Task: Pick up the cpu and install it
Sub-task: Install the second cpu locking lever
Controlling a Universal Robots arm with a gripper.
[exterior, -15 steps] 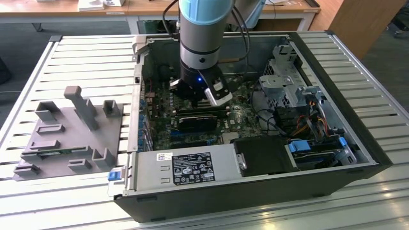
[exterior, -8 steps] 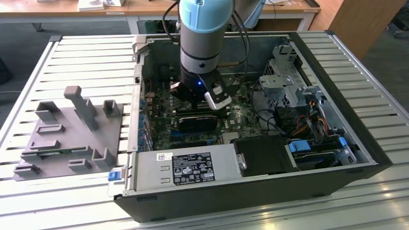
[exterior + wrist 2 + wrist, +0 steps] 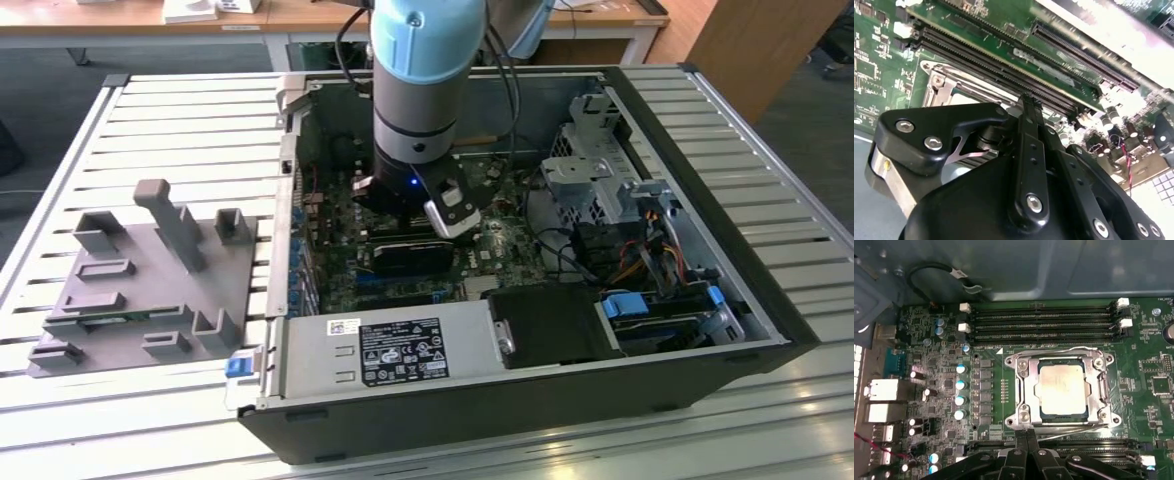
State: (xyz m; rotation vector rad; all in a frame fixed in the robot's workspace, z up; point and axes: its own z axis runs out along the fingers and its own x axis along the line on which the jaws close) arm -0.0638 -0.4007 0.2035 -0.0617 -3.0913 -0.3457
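**CPU Seated in Socket; Gripper Closed and Empty Above the Motherboard**

In the first wrist view, the gripper [image 3: 1026, 437] stands nearest the camera. Its two black fingertips [image 3: 1020, 440] are pressed together with no gap between them, and nothing is held between them. The tips sit just at the near edge of the socket frame [image 3: 1061, 390]; actual contact with the frame cannot be confirmed. In the second wrist view, the gripper linkage [image 3: 1029, 150] covers most of the socket.

The cpu [image 3: 1061, 389] lies flat inside the metal socket frame, its silver-grey top facing up, level with the surrounding bracket. Beyond it run the memory slots [image 3: 1044, 322], parallel to one another, with white latches at their ends. A row of capacitors [image 3: 960, 392] stands beside the socket on the green motherboard [image 3: 1154, 385].

In the exterior view, the arm [image 3: 420, 90] reaches straight down into the open computer case [image 3: 721, 250], which lies on its side on a slatted metal table [image 3: 160, 130]. A grey holder block [image 3: 147, 280] with upright posts rests on the table at the exterior view's left of the case, well apart from the arm. The power supply [image 3: 380, 352] occupies the near corner of the case. Wooden desks [image 3: 160, 25] stand behind the table.

In the exterior view the arm hides the socket area.
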